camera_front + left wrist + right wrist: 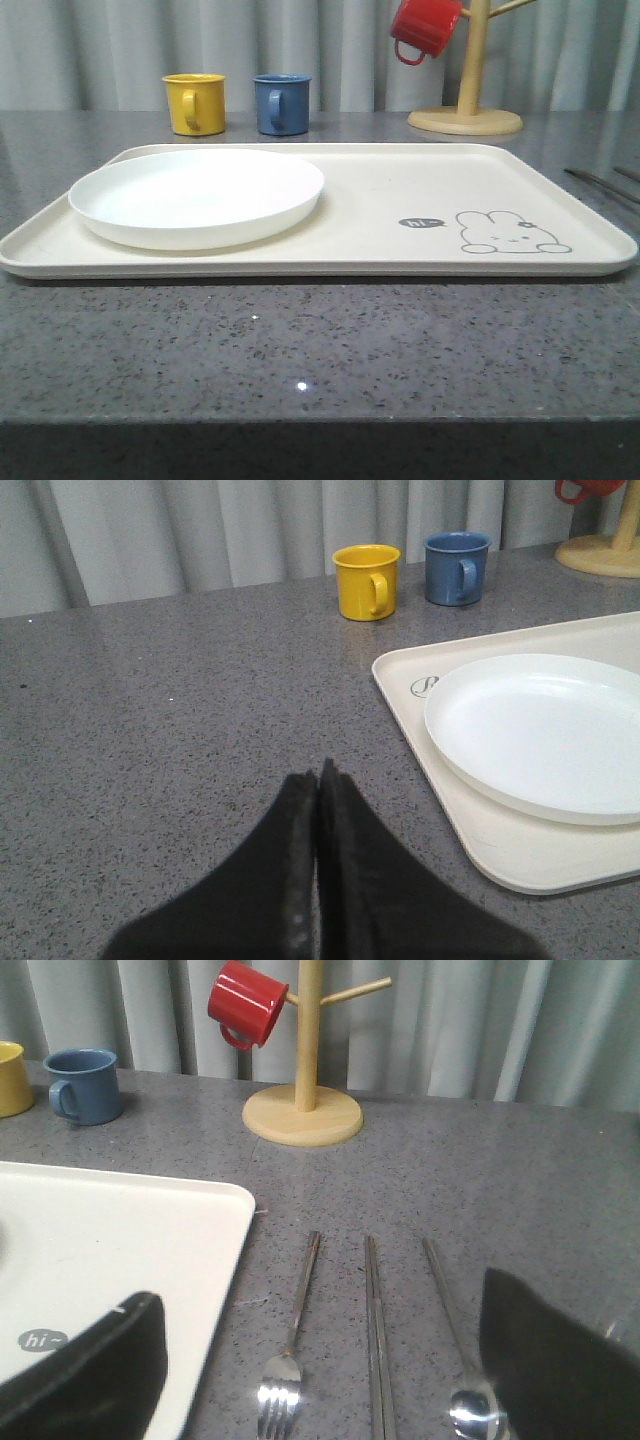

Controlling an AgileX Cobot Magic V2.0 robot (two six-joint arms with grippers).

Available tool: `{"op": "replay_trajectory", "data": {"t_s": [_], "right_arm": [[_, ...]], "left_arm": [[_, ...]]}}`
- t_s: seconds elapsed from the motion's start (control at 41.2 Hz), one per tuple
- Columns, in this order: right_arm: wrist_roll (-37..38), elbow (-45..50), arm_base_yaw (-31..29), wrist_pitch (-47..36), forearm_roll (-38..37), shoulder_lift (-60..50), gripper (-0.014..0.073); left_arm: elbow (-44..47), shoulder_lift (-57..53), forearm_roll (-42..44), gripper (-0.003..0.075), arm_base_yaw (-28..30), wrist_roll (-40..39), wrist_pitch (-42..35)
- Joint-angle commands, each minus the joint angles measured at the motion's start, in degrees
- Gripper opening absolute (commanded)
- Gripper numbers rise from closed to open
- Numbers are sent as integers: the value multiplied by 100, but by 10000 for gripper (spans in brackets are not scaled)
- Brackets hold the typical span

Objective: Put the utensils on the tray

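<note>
Right claw (320, 1380): spread wide, empty, above the fork (290, 1345), chopsticks (375, 1340) and spoon (455, 1345) lying on the bench (520, 1200) beside the tray (150, 1230). Left claw (318, 780): closed, empty, left of the tray-borne plate (540, 730).

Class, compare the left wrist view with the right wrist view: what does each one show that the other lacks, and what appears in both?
Left wrist alone: the white plate resting on the tray and the shut left gripper.

Right wrist alone: the fork, chopsticks and spoon lying on the counter beside the tray, and the open right gripper.

Both: the tray, yellow mug, blue mug, red mug and wooden mug stand.
</note>
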Motion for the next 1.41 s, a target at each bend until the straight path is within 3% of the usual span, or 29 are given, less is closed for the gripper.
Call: {"op": "replay_trajectory", "data": {"t_s": [0.0,0.389,0.729,1.19,1.263,1.385], "right_arm": [[-36,-325,-29,-159,41,279,630],[-36,-2154,-18,1079,48,3298,316],[-36,-3280,7,1685,78,5436,299],[-36,-3407,7,1591,257,6515,296],[-36,-3407,7,1597,257,6530,269],[-36,-3407,7,1597,257,6530,152]], "left_arm": [[-156,55,-84,-18,19,-65,-493],[-156,52,-84,-18,19,-65,-493],[-156,41,-84,-18,19,-65,-493],[-156,41,-84,-18,19,-65,-493],[-156,41,-84,-18,19,-65,-493],[-156,41,-84,-18,19,-65,-493]]}}
